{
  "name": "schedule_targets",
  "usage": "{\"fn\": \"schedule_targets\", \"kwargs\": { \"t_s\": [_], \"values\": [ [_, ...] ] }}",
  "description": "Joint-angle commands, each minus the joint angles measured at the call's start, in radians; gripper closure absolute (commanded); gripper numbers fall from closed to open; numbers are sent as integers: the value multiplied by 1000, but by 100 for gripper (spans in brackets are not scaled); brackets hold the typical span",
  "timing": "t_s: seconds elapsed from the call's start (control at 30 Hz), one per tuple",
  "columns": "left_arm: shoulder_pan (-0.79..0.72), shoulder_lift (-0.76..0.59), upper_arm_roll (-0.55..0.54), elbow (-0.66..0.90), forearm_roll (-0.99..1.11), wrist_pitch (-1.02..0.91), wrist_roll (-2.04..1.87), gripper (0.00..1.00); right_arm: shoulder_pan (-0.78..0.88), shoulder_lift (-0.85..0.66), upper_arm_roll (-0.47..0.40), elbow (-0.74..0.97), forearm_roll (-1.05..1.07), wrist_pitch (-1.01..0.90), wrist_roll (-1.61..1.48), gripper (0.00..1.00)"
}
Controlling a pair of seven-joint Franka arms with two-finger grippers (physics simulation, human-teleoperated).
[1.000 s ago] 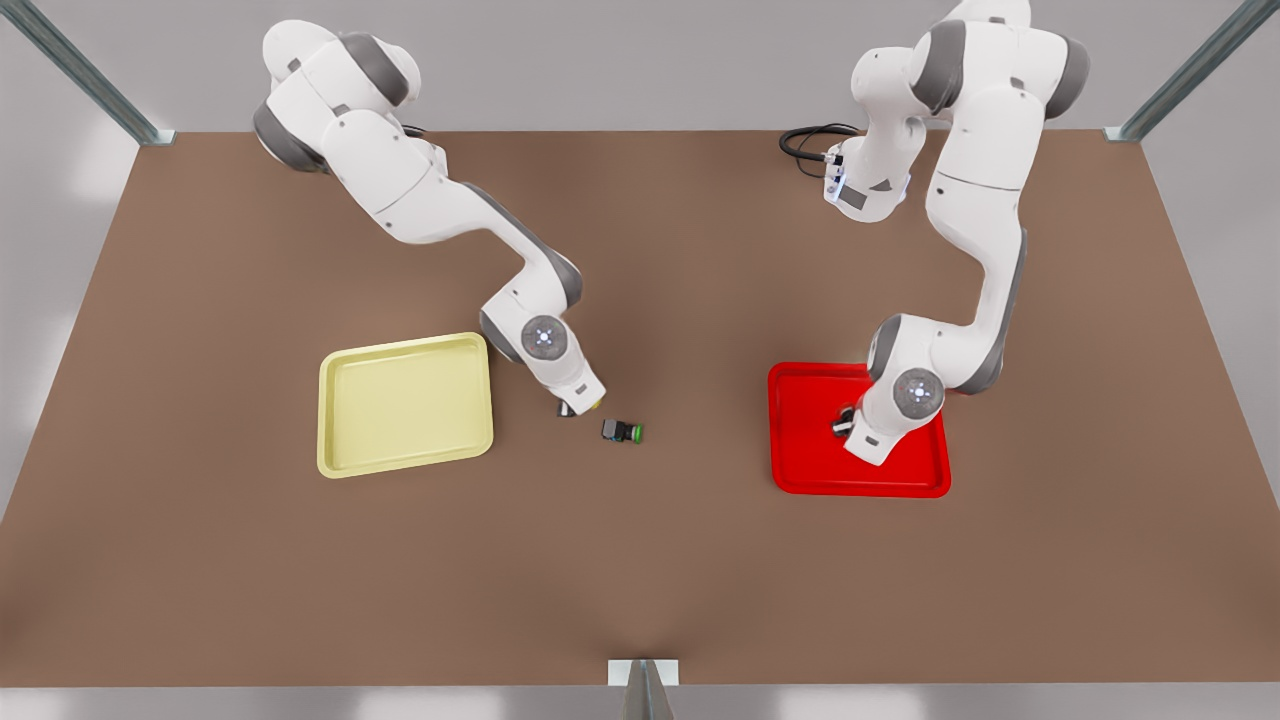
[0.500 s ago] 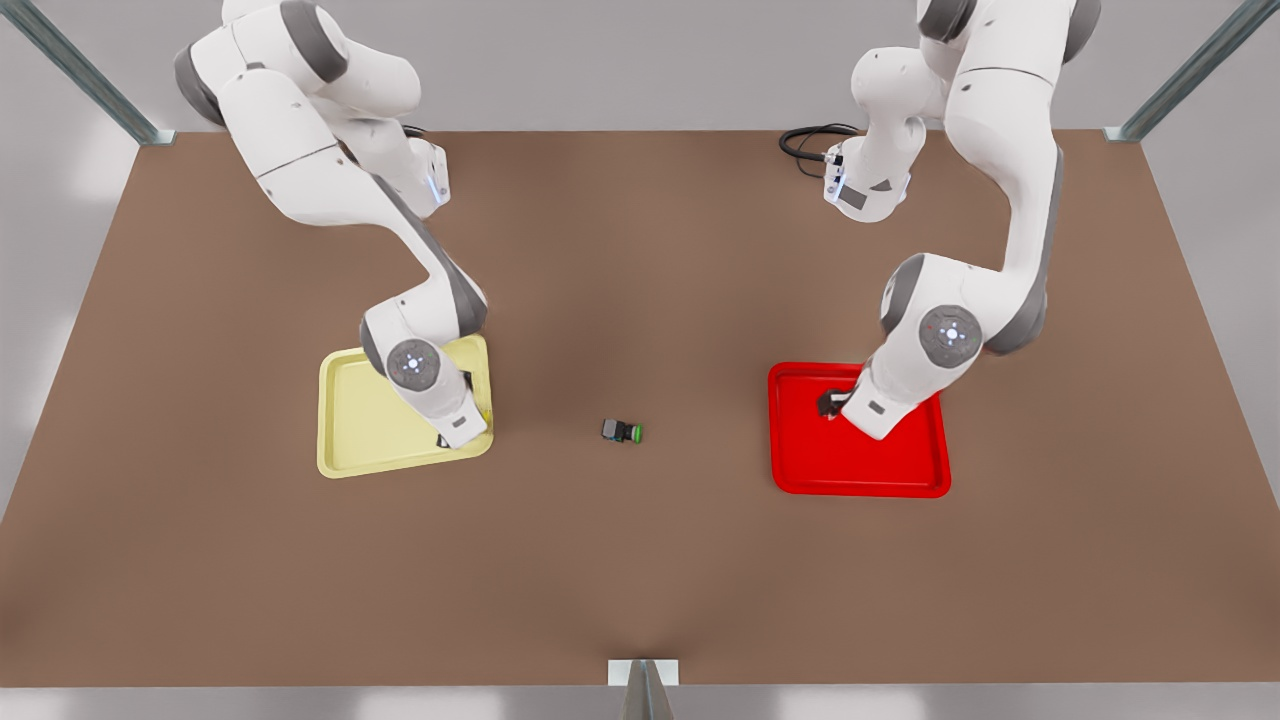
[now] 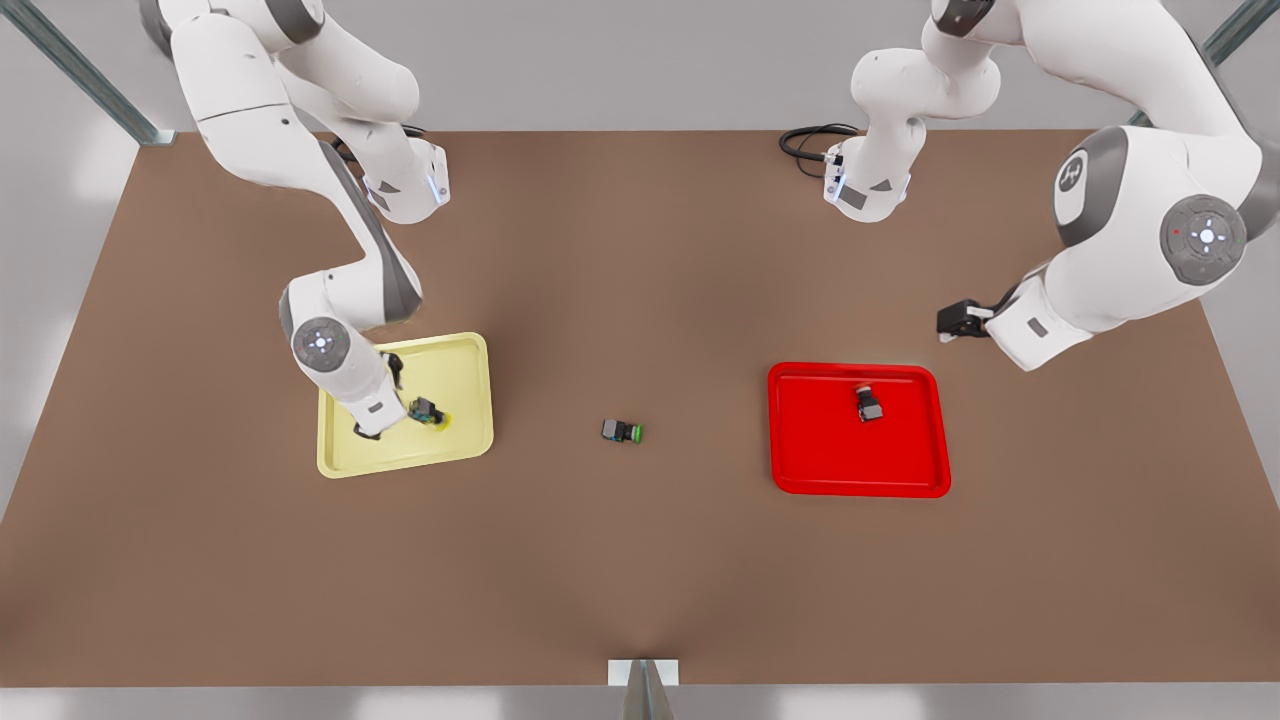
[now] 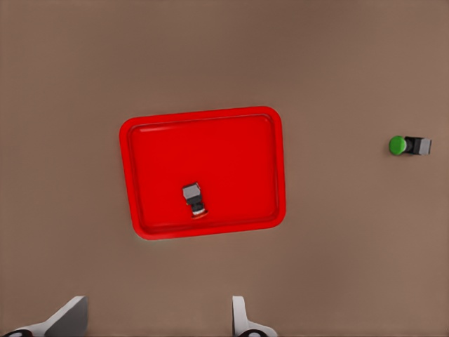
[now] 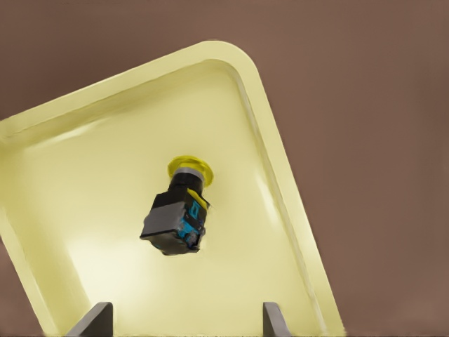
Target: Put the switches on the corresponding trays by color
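A yellow-capped switch (image 3: pixel 428 411) (image 5: pixel 177 214) lies on its side in the pale yellow tray (image 3: pixel 465 445) (image 5: pixel 210 53). My right gripper (image 3: pixel 372 420) (image 5: pixel 184 324) hangs open just above it, at the front view's left. In the red tray (image 3: pixel 820 460) (image 4: pixel 231 154) lies a red-capped switch (image 3: pixel 868 403) (image 4: pixel 194 199). High up and back from that tray, toward the front view's right, my left gripper (image 3: pixel 950 322) (image 4: pixel 156 323) is open and holds nothing. The green-capped switch (image 3: pixel 622 431) (image 4: pixel 409 145) rests on the brown table between the trays.
A black cable (image 3: pixel 805 140) coils by the arm base at the back of the table. A metal post (image 3: pixel 643 690) stands at the middle of the table's front edge. Bare brown tabletop surrounds both trays.
The right gripper carried the yellow switch from the table's middle onto the yellow tray and let it go. The left gripper released the red switch in the red tray and rose away.
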Motion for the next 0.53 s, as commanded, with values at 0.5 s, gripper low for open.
{"fn": "schedule_targets", "kwargs": {
  "t_s": [0.5],
  "values": [
    [0,13,-1,6,1,10,-7,0,-4,-384,-129,554,30,-829,1098,0]
  ]
}}
